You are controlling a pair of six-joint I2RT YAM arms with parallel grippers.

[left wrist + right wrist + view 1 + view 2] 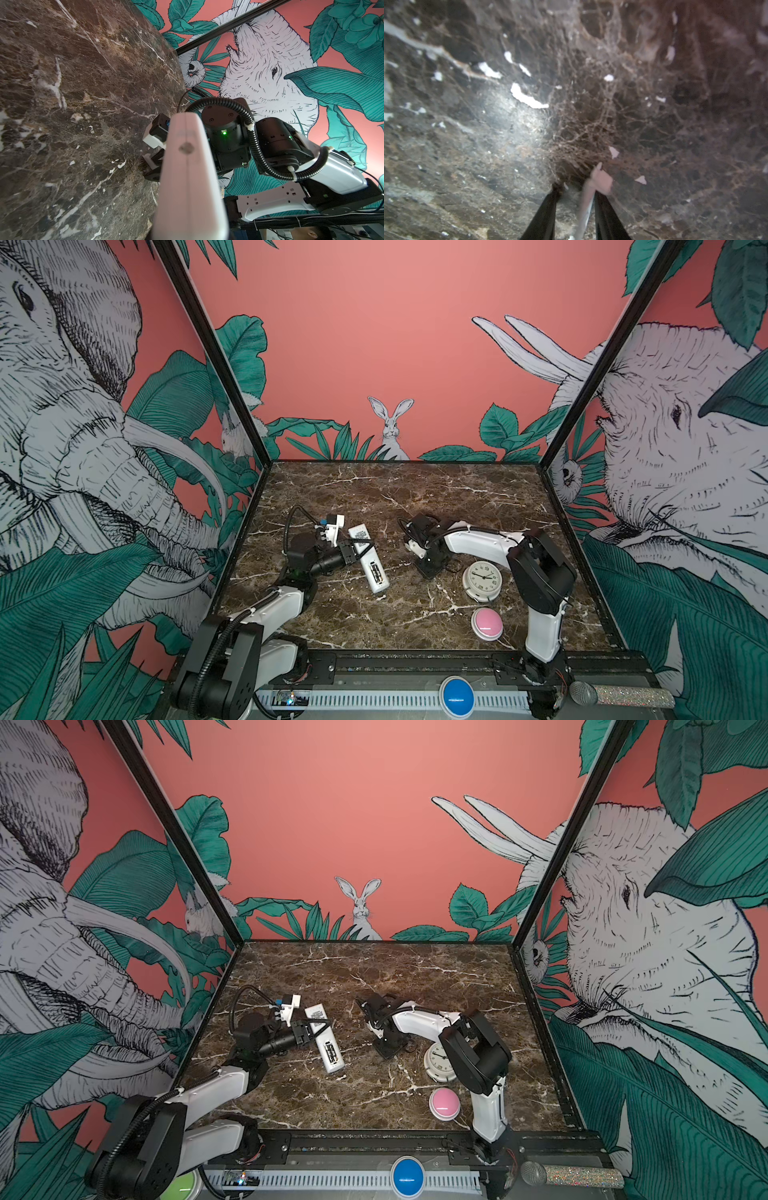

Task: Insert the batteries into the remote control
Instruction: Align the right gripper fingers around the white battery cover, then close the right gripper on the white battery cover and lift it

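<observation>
Bimanual workstation on a brown marble counter (374,489), both top views and both wrist views.

(a) The remote control (371,568) (330,1050) is held above the left half of the counter, about midway between the far and near edges. Its long axis runs roughly far to near and its plain white back faces up. A dark rectangular recess is open in the back, close to the near end. What lies inside the recess is too small to tell.

(b) The left gripper (360,549) (318,1026) reaches in from the left edge side and is clenched across the remote control near its far half. In the left wrist view the white body (187,176) fills the foreground edge-on.

(c) The right gripper (428,566) (388,1046) points down at the counter centre, well apart from the remote control. In the right wrist view it (577,187) is partly shut: bare marble shows between the black fingers (606,214). A thin pale piece (588,197) stands against one finger, and its identity is unclear.

(d) A round white clock (482,580) lies in the right half. A pink dome button (487,624) sits near the near edge.
</observation>
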